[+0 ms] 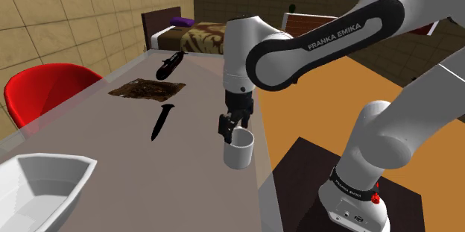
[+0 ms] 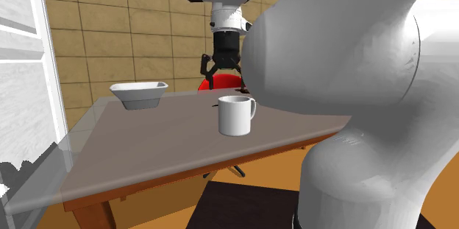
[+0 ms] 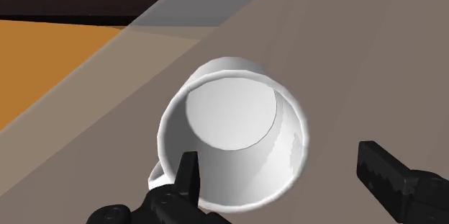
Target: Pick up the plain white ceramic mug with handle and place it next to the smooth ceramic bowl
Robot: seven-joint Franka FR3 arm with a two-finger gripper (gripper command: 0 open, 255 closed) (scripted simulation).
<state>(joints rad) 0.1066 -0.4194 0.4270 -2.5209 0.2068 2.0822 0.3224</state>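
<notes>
Claw [image 1: 232, 126] is hovering, fingers apart, right over upright white mug [image 1: 239, 153] near table [image 1: 134, 145] edge, gripping nothing yet, so grasping, lifting and placing beside white bowl [image 1: 41, 187], well apart, are remaining.

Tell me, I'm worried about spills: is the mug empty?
Empty. The wrist view looks into the upright mug and shows its bare bottom.
</notes>
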